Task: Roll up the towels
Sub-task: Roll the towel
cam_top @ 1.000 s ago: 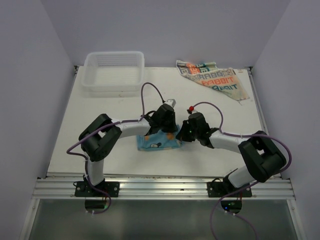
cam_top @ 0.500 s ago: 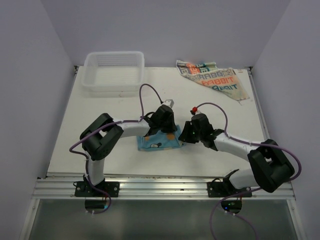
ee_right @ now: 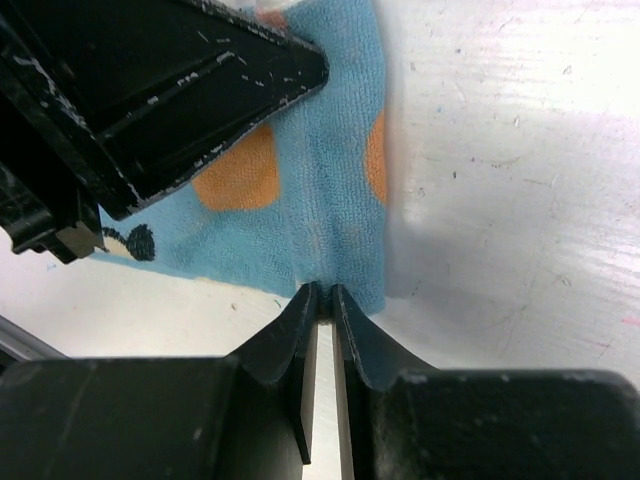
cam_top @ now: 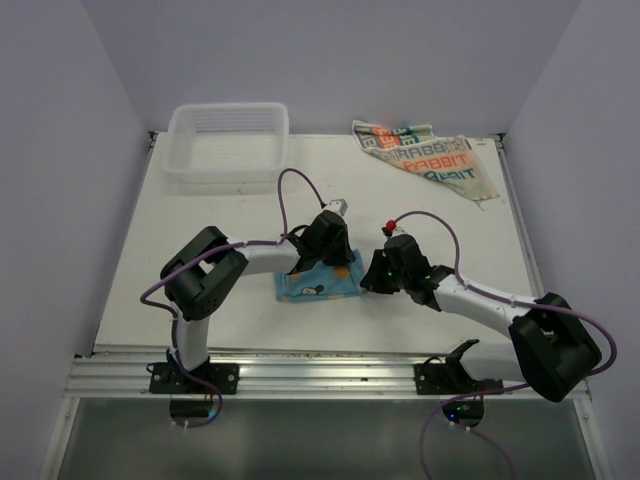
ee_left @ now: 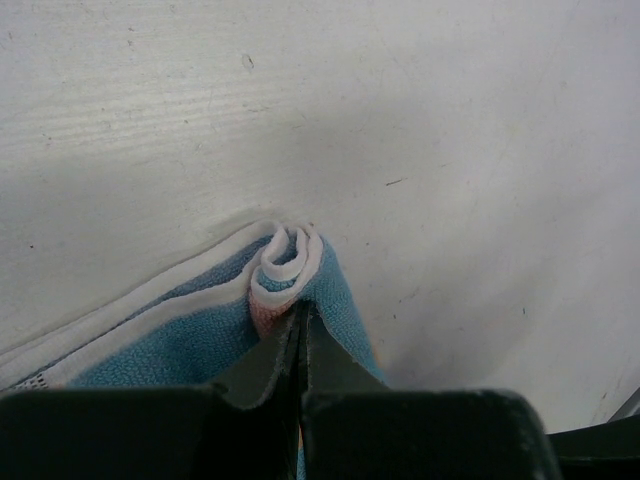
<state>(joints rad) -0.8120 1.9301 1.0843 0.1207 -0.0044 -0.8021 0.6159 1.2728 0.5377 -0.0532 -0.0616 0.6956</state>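
Observation:
The light blue towel (cam_top: 316, 281) lies folded on the white table, between my two grippers. My left gripper (cam_top: 337, 262) is shut on its curled far right edge; the left wrist view shows the tips (ee_left: 300, 308) pinching a small rolled lip of blue towel (ee_left: 190, 345). My right gripper (cam_top: 366, 283) is shut on the towel's near right edge; in the right wrist view its tips (ee_right: 325, 291) nip the blue cloth (ee_right: 330, 190), with the left gripper's black finger (ee_right: 170, 90) just beyond. The cream "RABBIT" towel (cam_top: 430, 158) lies flat at the back right.
A white slatted plastic basket (cam_top: 228, 140) stands at the back left of the table. Grey walls close in on both sides. The table's aluminium front rail (cam_top: 320, 375) carries both arm bases.
My right arm has stretched out, its elbow swinging right and toward the front, and its gripper has shifted slightly nearer on the towel's right edge. The left gripper has stayed put.

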